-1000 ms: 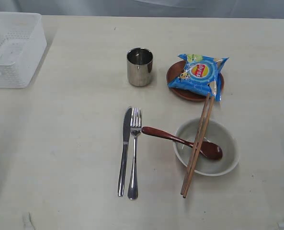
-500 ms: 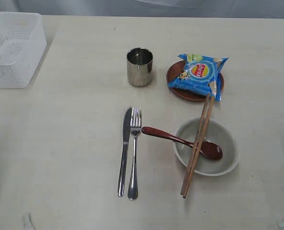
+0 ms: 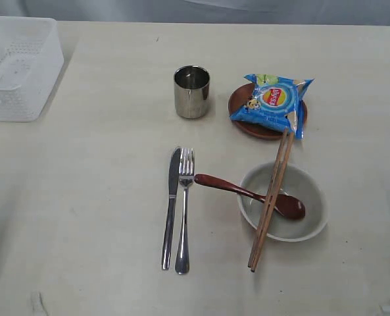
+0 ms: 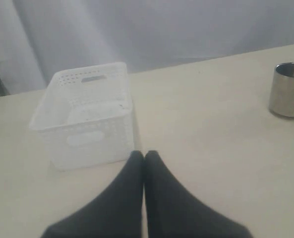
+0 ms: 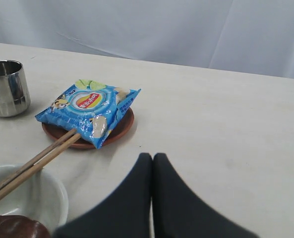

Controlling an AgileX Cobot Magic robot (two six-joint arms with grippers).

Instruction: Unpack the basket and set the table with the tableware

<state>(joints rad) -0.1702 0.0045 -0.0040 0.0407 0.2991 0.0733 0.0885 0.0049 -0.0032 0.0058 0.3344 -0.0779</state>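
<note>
Nothing moved, basket (image 3: 10,105), cup (image 3: 192,92), bowl (image 3: 311,197) unchanged

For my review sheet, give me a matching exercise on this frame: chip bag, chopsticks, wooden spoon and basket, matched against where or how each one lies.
Things:
1. chip bag
2. chopsticks
3. wooden spoon
4. basket

States:
a. empty, off by itself
b. lying on the brown plate
c. head in the bowl, handle reaching toward the fork
d. laid across the bowl, over its rim

Pairs: 1-b, 2-d, 3-c, 4-a
</note>
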